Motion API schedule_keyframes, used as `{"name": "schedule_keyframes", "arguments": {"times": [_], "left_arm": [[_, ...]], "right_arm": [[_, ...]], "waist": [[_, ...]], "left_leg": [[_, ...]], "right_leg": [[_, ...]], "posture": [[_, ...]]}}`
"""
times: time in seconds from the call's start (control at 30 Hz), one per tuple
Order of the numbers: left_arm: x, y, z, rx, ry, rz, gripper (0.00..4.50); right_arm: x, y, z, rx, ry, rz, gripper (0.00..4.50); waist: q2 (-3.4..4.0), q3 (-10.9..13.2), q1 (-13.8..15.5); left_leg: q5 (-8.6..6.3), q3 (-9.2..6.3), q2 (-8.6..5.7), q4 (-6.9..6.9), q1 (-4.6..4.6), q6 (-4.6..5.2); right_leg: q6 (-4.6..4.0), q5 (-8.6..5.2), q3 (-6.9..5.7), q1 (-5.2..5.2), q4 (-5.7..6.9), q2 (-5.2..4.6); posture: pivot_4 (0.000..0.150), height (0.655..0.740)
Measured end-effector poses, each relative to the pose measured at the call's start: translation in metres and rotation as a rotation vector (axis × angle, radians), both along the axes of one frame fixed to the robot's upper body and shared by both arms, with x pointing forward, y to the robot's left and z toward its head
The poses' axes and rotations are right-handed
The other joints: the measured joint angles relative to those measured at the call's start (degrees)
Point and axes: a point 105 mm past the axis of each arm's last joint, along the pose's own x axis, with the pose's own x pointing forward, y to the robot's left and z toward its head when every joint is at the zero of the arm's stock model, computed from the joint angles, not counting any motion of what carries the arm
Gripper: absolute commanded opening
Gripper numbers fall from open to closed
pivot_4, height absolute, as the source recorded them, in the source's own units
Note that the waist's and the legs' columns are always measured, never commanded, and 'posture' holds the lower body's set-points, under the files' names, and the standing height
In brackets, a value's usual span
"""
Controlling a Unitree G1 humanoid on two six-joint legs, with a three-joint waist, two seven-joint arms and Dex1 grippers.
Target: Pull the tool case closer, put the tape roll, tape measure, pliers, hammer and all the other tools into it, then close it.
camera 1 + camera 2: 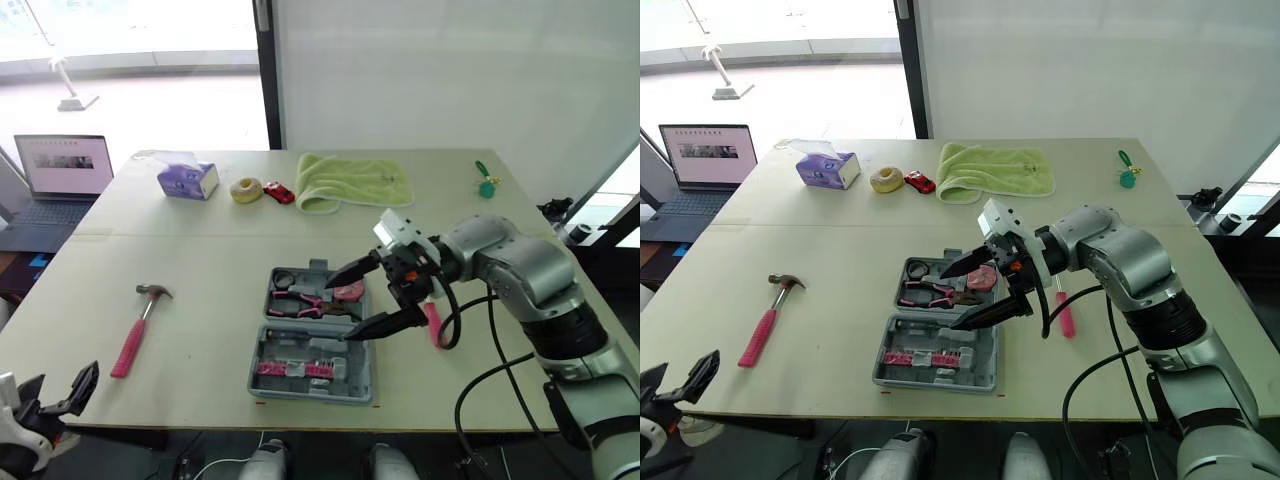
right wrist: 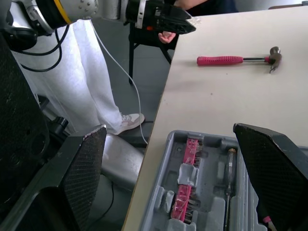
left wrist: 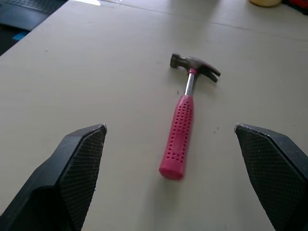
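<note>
The grey tool case [image 1: 262, 358] lies open near the table's front edge. Pink-handled pliers [image 1: 300, 302], a pink tape measure [image 1: 349, 292] and a dark ring sit in its far half. My right gripper [image 1: 340, 310] hovers open over the case's right side, with nothing between its fingers. A pink screwdriver [image 1: 432, 325] lies just right of the case. The pink-handled hammer [image 1: 140, 325] lies on the table to the left. My left gripper [image 1: 60, 385] stands open at the front left corner, short of the hammer [image 3: 185, 130]. A cream tape roll [image 1: 246, 189] lies at the back.
Along the back of the table are a purple tissue box [image 1: 188, 180], a red toy car [image 1: 280, 192], a green towel [image 1: 350, 180] and a small green object [image 1: 487, 183]. A laptop [image 1: 60, 170] stands on a lower surface beyond the left edge.
</note>
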Motion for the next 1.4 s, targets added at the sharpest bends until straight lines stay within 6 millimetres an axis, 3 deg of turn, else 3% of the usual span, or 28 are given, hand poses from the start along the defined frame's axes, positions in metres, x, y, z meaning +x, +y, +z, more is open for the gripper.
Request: {"name": "schedule_keyframes", "arguments": {"times": [0.2, 0.43, 0.5, 0.7, 0.8, 1.03, 1.13, 1.33, 1.37, 1.4], "left_arm": [[0.071, 0.016, 0.000, 0.074, 0.090, -0.097, 4.50], [0.125, -0.004, -0.018, 0.075, 0.121, -0.228, 4.50], [0.136, -0.001, -0.024, 0.060, 0.122, -0.211, 4.50], [0.150, 0.002, -0.038, 0.073, 0.159, -0.207, 4.50], [0.147, -0.001, -0.051, 0.073, 0.182, -0.216, 4.50], [0.140, 0.003, -0.051, 0.083, 0.194, -0.235, 4.50], [0.137, 0.006, -0.051, 0.080, 0.210, -0.246, 3.68], [0.130, 0.010, -0.053, 0.087, 0.229, -0.238, 0.56], [0.131, 0.009, -0.054, 0.086, 0.220, -0.237, 0.20], [0.132, 0.009, -0.054, 0.086, 0.212, -0.236, 0.21]], "right_arm": [[-0.003, -0.003, -0.006, -0.013, -0.015, -0.094, 4.44], [0.002, -0.006, -0.006, -0.013, -0.060, -0.215, 4.44], [0.001, -0.006, -0.004, 0.010, -0.069, -0.240, 4.44], [-0.004, -0.011, -0.012, 0.023, -0.047, -0.281, 4.44], [-0.003, -0.016, -0.011, 0.019, -0.058, -0.315, 4.44], [-0.003, -0.017, -0.012, 0.019, -0.056, -0.333, 4.44], [-0.002, -0.017, -0.013, 0.018, -0.058, -0.336, 4.50], [0.000, -0.016, -0.018, 0.004, -0.058, -0.328, 4.50], [0.001, -0.016, -0.018, 0.001, -0.063, -0.329, 4.50], [0.003, -0.016, -0.017, -0.007, -0.075, -0.330, 4.50]], "waist": [[0.01, 0.0, 0.2], [-0.02, 0.0, -0.5], [-0.05, 0.0, -0.9], [-0.05, 0.0, -1.4], [-0.05, 0.0, -1.3], [-0.05, 0.0, -1.3], [-0.05, 0.0, -1.2], [-0.03, 0.0, -1.2], [-0.02, 0.0, -1.2], [-0.01, 0.0, -1.1]], "left_leg": [[0.00, -0.07, 0.11, -0.01, 0.01, -0.03], [-0.04, -0.01, 0.28, -0.02, 0.03, -0.20], [-0.04, -0.03, 0.29, -0.02, 0.03, -0.20], [-0.04, -0.01, 0.29, -0.01, 0.04, -0.20], [-0.04, -0.02, 0.29, 0.01, 0.04, -0.21], [-0.04, -0.03, 0.30, 0.01, 0.04, -0.21], [-0.04, -0.03, 0.30, 0.01, 0.04, -0.21], [-0.04, -0.03, 0.30, 0.02, 0.05, -0.21], [-0.04, -0.02, 0.30, 0.02, 0.07, -0.21], [-0.04, -0.02, 0.29, 0.02, 0.08, -0.21]], "right_leg": [[0.04, 0.18, 0.04, -0.02, -0.01, 0.34], [0.12, 0.31, 0.10, -0.11, 0.05, 0.51], [0.12, 0.32, 0.10, -0.11, 0.06, 0.53], [0.15, 0.39, 0.10, -0.13, 0.10, 0.53], [0.16, 0.40, 0.10, -0.12, 0.10, 0.53], [0.15, 0.40, 0.11, -0.12, 0.11, 0.53], [0.15, 0.40, 0.11, -0.11, 0.11, 0.53], [0.15, 0.40, 0.11, -0.10, 0.11, 0.52], [0.15, 0.40, 0.11, -0.09, 0.11, 0.52], [0.15, 0.40, 0.11, -0.08, 0.11, 0.52]], "posture": [[0.150, 0.7400], [0.150, 0.7400], [0.150, 0.7400], [0.150, 0.7400], [0.150, 0.7400], [0.150, 0.7400], [0.150, 0.7400], [0.150, 0.7400], [0.150, 0.7400], [0.150, 0.7400]]}}
